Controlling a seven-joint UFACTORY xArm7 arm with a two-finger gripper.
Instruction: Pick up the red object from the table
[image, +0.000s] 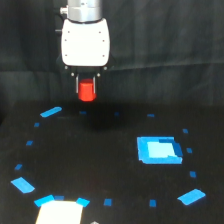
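Nothing stands close around the arm's white, rounded gripper (87, 86), which hangs above the far part of the flat black matte table (95, 160). Its short dark fingers are pinched on the small, chunky, bright red-orange object (87, 90), which sits between them, lifted clear of the surface, with a dim shadow on the black below it. Well apart, toward the exterior view's right, lies a flat bright blue rectangular patch (159, 149) with a paler middle. Small blue tape marks (51, 111) dot the table in a loose ring, some slanted like little arrows, some plain squares. At the near edge a pale, glaring block (59, 212) with blue along its top is too washed out to make out. Behind everything hangs a dark, creased cloth backdrop (165, 45)
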